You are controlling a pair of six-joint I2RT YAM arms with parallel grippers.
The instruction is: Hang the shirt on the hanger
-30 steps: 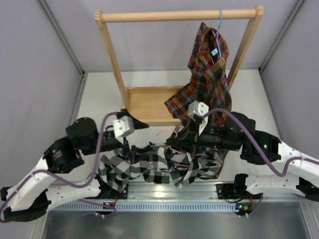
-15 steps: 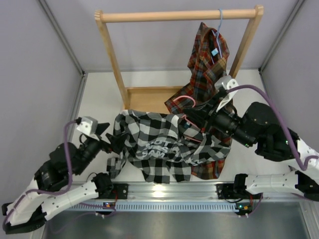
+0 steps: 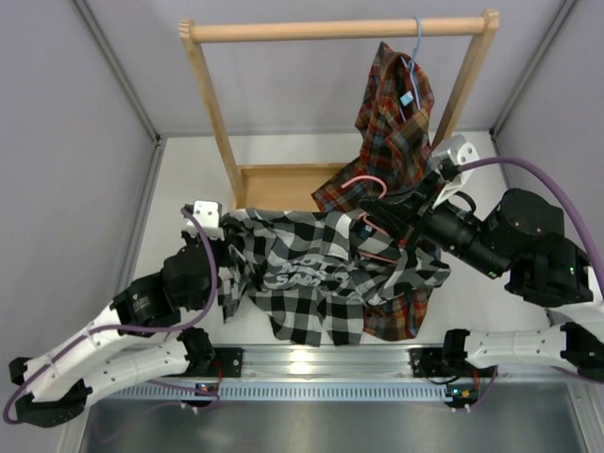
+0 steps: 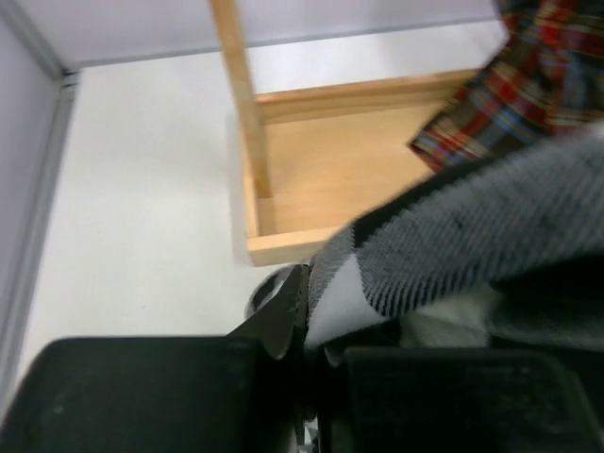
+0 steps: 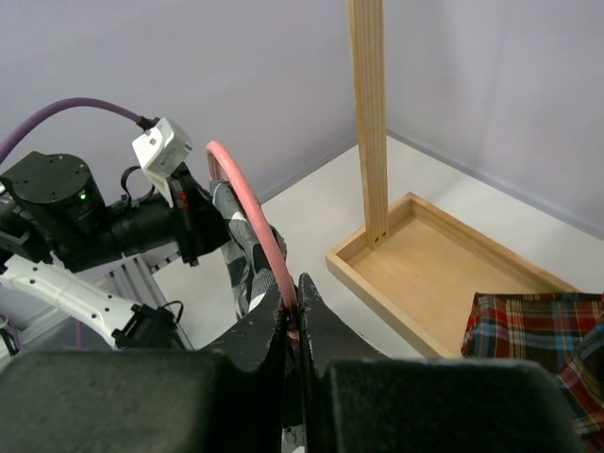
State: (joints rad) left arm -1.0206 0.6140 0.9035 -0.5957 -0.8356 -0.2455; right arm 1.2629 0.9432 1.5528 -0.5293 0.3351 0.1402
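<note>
Two grips: left gripper [image 4: 307, 321] shut on edge of black-and-white check lettered shirt [image 3: 311, 274], spread between both grippers above white table [image 3: 189, 189]; right gripper [image 5: 294, 316] clamped on thin pink wire hanger [image 3: 363, 184], partly under shirt; thin pinch could be lost if fabric is overstretched.

Top view: the hanger [image 3: 363, 179] shows only its hook and short runs of pink wire. The rest of its triangle is covered by the shirt [image 3: 302, 283]. The white lettering [image 3: 300, 272] is creased across folds and cannot be read in full.

Left wrist view: the shirt sits close to the lens, blurred, and runs off the right edge. The plaid shirt [image 4: 538, 85] is cropped at the top right corner. The rack post [image 4: 239, 113] is cut by the top edge.

Right wrist view: the hanger's wire passes from sight behind the right gripper [image 5: 294, 307].
</note>
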